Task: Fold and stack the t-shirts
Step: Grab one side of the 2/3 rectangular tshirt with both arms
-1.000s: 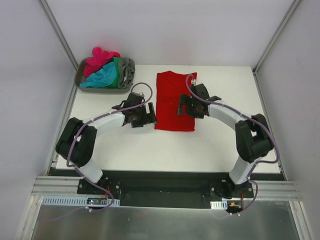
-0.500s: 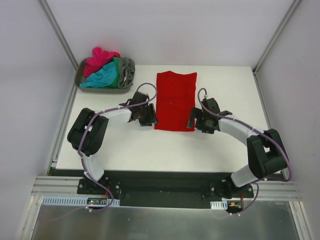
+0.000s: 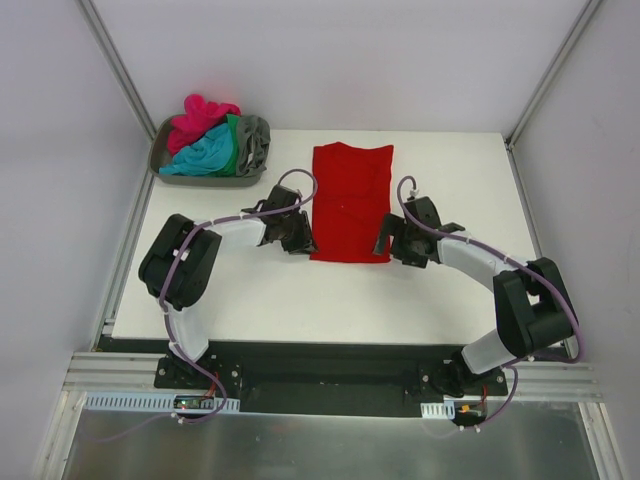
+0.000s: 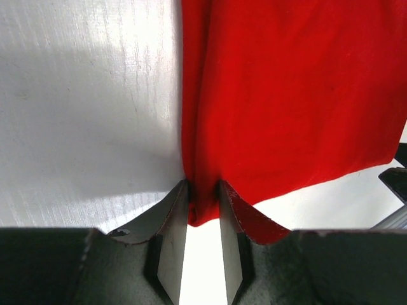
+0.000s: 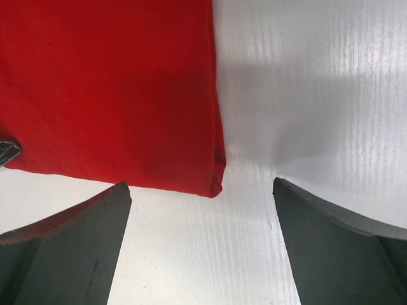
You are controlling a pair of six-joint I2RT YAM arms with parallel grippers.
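Change since a second ago: the left gripper (image 3: pixel 300 240) is drawn in across the table (image 3: pixel 300 295) to the near left corner of the red t-shirt (image 3: pixel 350 195), and its fingers are brought much closer together. The right gripper (image 3: pixel 386 240) is carried off the top of the cloth to the near right corner. The shirt itself is left where it was.
Top view, red t-shirt: it is laid flat as a long folded rectangle in the middle of the white table, its long sides running away from the arms.
Top view, tray: a grey tray (image 3: pixel 200 181) is set at the far left corner of the table. A pink t-shirt (image 3: pixel 200 115), a teal t-shirt (image 3: pixel 203 153), a green t-shirt (image 3: pixel 233 140) and a grey t-shirt (image 3: pixel 256 140) are heaped in it.
Left wrist view, left gripper (image 4: pixel 203 194): the corner of the red t-shirt (image 4: pixel 286 95) lies between the two fingers (image 4: pixel 173 213). The cloth is gathered into a ridge running up from the fingertips, and the white table (image 4: pixel 82 95) is seen to its left.
Right wrist view, right gripper (image 5: pixel 200 185): the fingers (image 5: pixel 70 254) are spread wide and nothing is gripped. The corner of the red t-shirt (image 5: pixel 108 82) is seen lying on the table (image 5: pixel 305 95) level with the fingertips, in the gap between them and untouched by either.
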